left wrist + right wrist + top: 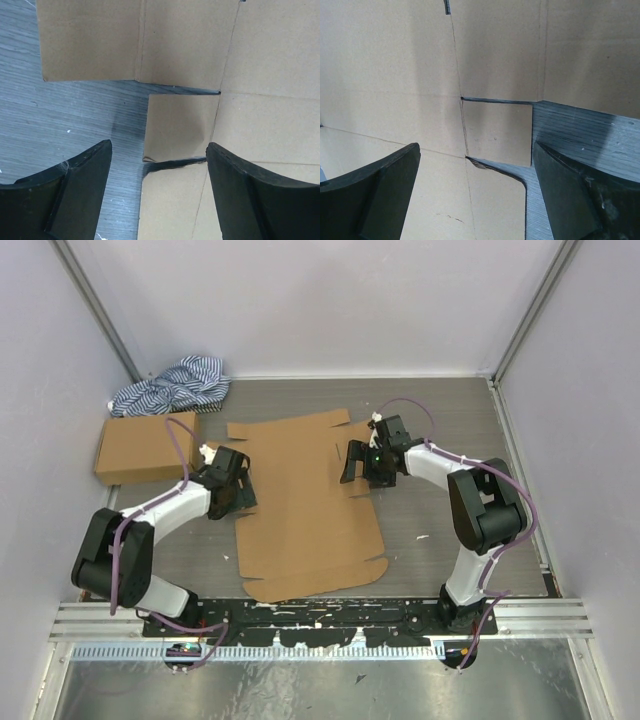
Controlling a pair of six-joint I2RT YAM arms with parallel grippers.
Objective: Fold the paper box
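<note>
Paper box [305, 505] lies flat and unfolded on the counter [450, 440]; left claw [238, 492] hangs released over its left-edge tab [177, 127]; right claw [358, 466], also released, over the right edge; a one-sided pinch could skid the sheet or crease off the score.

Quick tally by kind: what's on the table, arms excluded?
Flat brown cardboard box blank: 1
Ready-made brown cardboard box: 1
Blue-white striped cloth: 1
Total: 3
</note>
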